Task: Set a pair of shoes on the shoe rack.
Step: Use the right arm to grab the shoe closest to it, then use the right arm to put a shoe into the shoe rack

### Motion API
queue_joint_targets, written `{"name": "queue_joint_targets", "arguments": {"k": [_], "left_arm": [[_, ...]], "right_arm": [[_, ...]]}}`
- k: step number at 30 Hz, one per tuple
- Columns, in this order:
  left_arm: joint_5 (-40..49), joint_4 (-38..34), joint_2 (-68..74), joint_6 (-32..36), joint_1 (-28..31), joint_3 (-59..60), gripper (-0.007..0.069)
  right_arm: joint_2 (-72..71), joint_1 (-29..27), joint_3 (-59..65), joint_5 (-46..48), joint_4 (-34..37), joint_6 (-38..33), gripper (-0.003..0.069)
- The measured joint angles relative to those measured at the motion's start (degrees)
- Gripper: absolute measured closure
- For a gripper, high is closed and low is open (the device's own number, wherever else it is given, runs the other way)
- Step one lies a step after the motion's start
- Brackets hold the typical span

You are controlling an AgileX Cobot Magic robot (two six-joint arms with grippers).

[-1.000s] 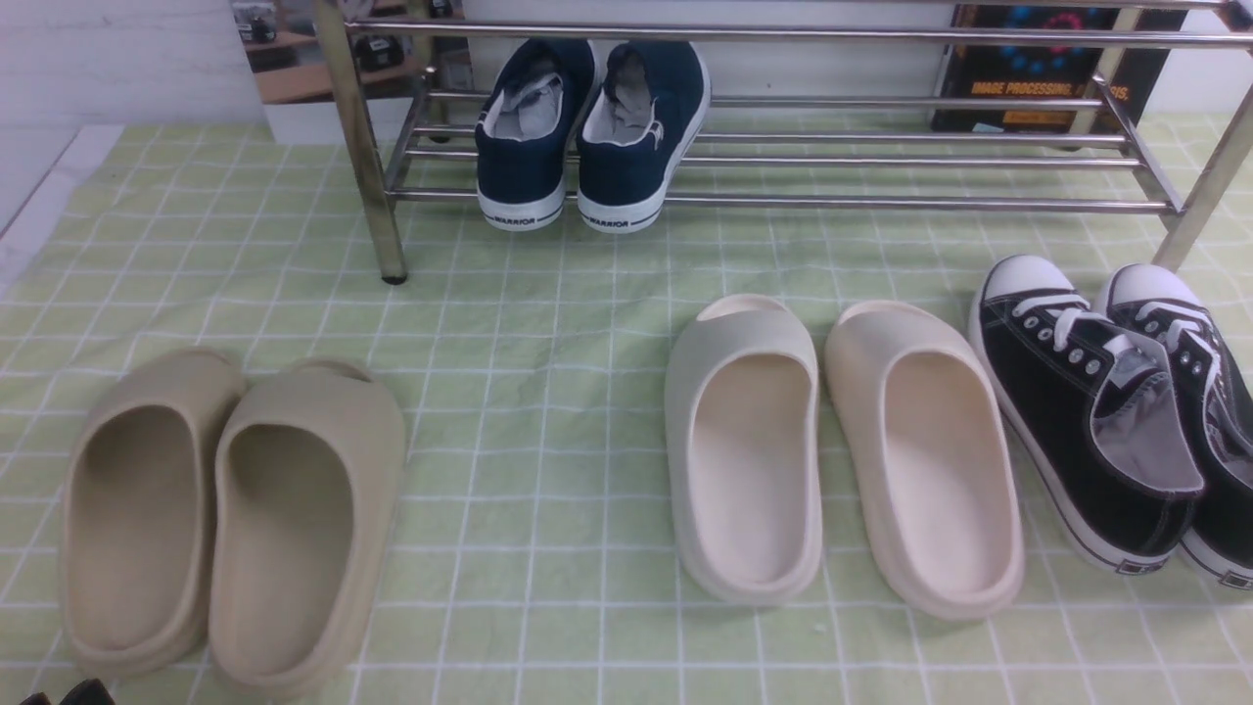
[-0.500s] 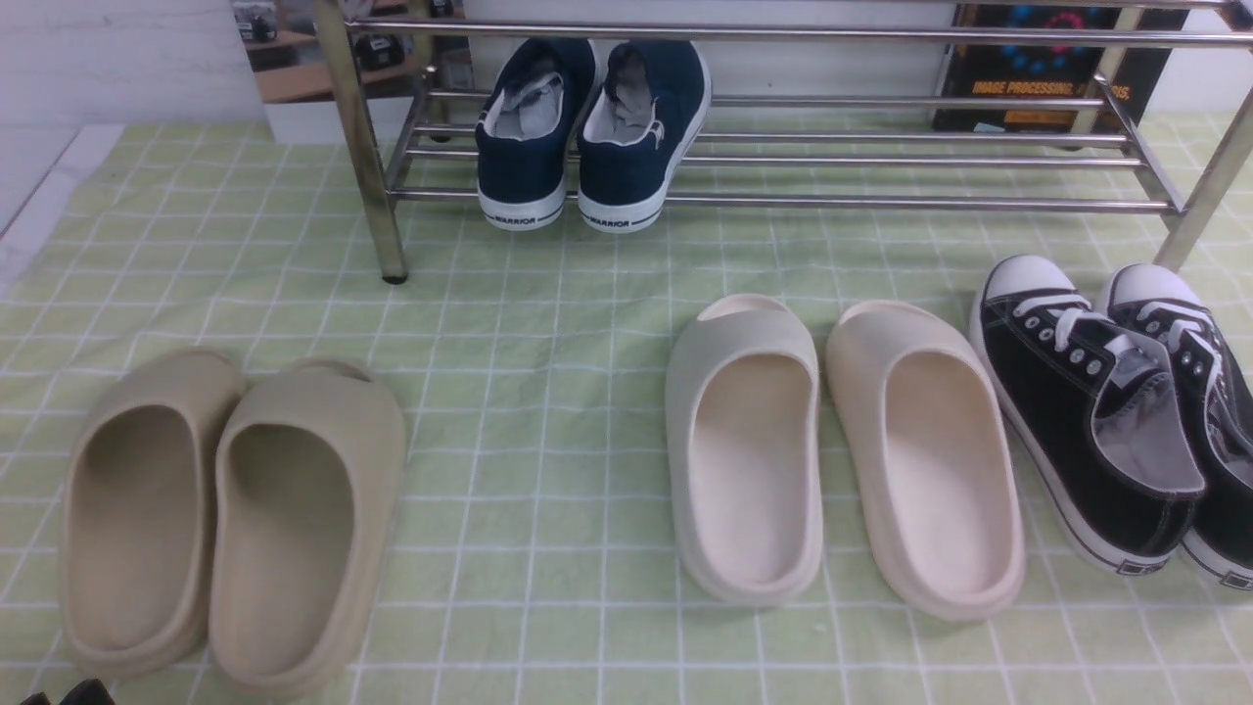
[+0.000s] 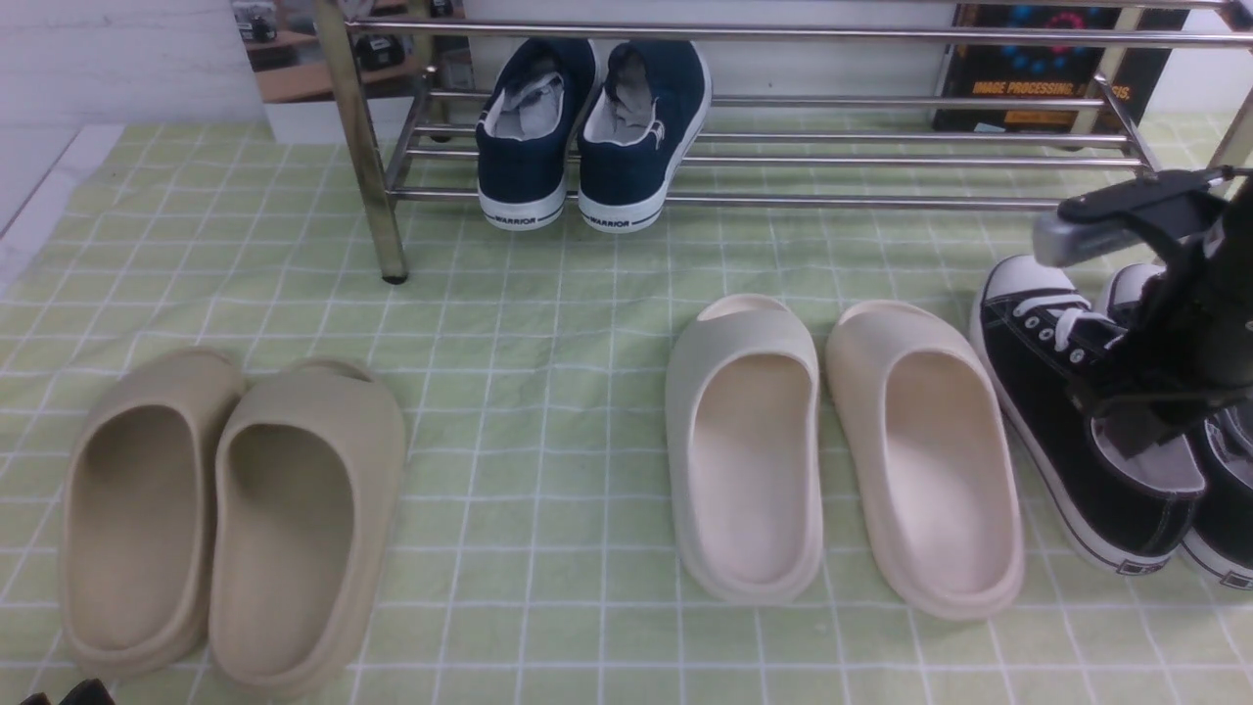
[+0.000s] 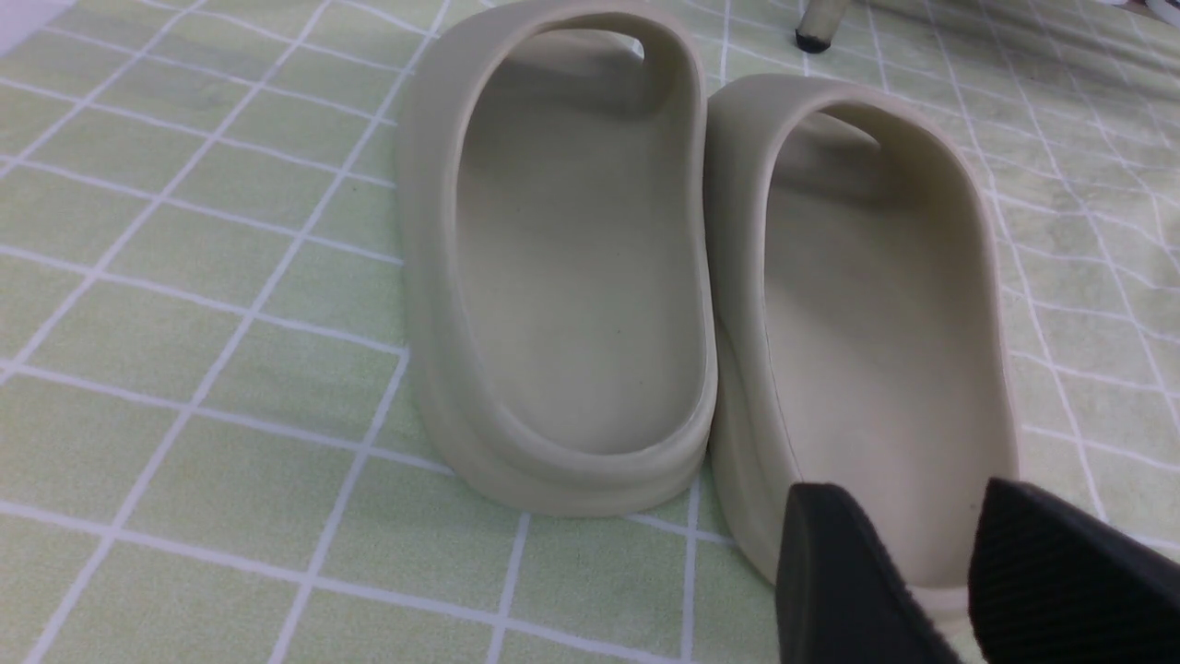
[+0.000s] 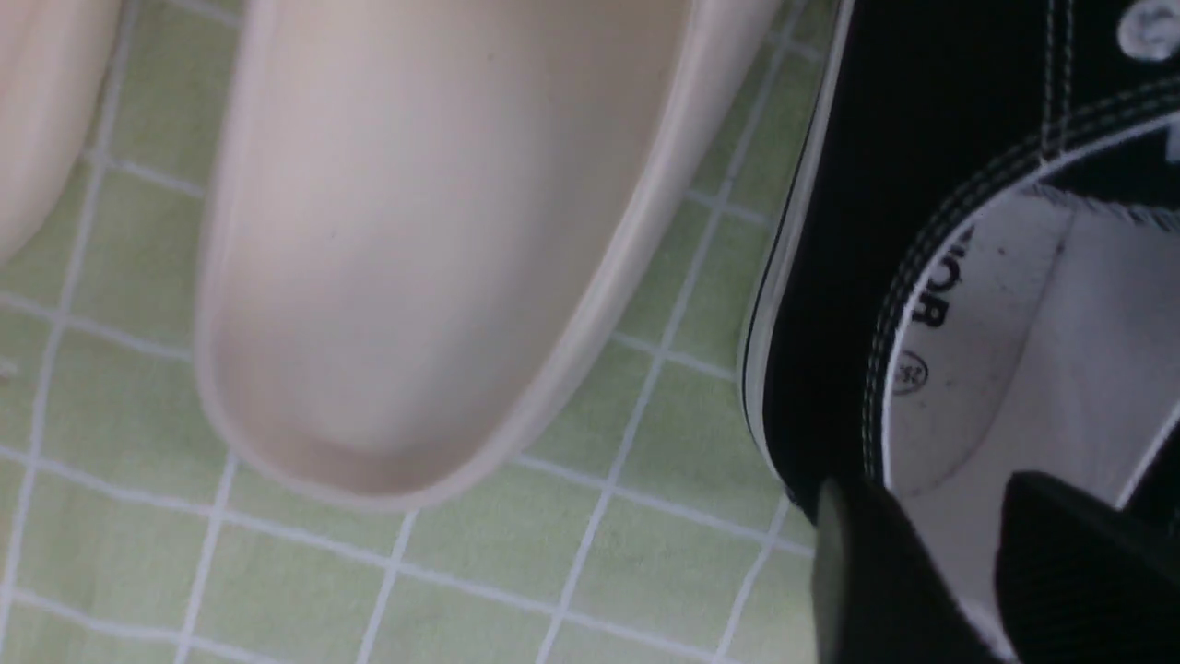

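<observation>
Barely started: pair of shoes (image 3: 1052,421) down on the cloth (image 3: 548,323) at right edge of frame, below the shoe rack (image 3: 783,202) (navy pair (image 3: 592,137) parked on its lower bars). Right gripper (image 5: 936,498) over one sneaker's opening, jaws parted, gripping nothing; grasp, lift and placing all left

The surface (image 3: 44,186) is covered by a green checked cloth (image 3: 548,323); at its far side stands the shoe rack (image 3: 881,203), navy sneakers (image 3: 626,147) on its lower bars; nearer lie tan slides (image 3: 294,529) left, cream slides (image 3: 749,450) mid-right, black sneakers (image 3: 1038,392) far right.
</observation>
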Motion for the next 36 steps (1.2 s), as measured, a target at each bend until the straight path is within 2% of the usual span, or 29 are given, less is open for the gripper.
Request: {"name": "queue_joint_targets", "arguments": {"k": [1, 4, 7, 10, 12, 13, 14, 16, 25, 36], "left_arm": [[0.0, 0.0, 0.0, 0.0, 0.0, 0.0, 0.0387], [0.0, 0.0, 0.0, 0.0, 0.0, 0.0, 0.0387], [0.0, 0.0, 0.0, 0.0, 0.0, 0.0, 0.0387], [0.0, 0.0, 0.0, 0.0, 0.0, 0.0, 0.0387], [0.0, 0.0, 0.0, 0.0, 0.0, 0.0, 0.0387], [0.0, 0.0, 0.0, 0.0, 0.0, 0.0, 0.0387], [0.0, 0.0, 0.0, 0.0, 0.0, 0.0, 0.0387], [0.0, 0.0, 0.0, 0.0, 0.0, 0.0, 0.0387], [0.0, 0.0, 0.0, 0.0, 0.0, 0.0, 0.0386], [0.0, 0.0, 0.0, 0.0, 0.0, 0.0, 0.0386]], "right_arm": [[1.4, 0.0, -0.1, -1.5, -0.1, 0.1, 0.0323], [4.5, 0.0, -0.1, -3.2, -0.6, 0.3, 0.0238], [7.9, 0.0, -0.1, -4.5, -0.6, 0.3, 0.0223], [9.9, 0.0, -0.1, -4.6, -0.6, 0.3, 0.0304], [10.1, 0.0, -0.1, -4.6, -0.6, 0.3, 0.0435], [10.1, 0.0, -0.1, -4.6, -0.6, 0.3, 0.0463], [9.5, 0.0, -0.2, -4.3, -0.6, 0.4, 0.0564], [8.3, 0.0, -0.2, -3.8, -0.6, 0.4, 0.0638], [-1.9, 0.0, -1.8, 4.7, 0.4, 0.3, 0.0648], [5.2, 0.0, -19.0, 7.1, 1.9, -2.5, 0.0648]]}}
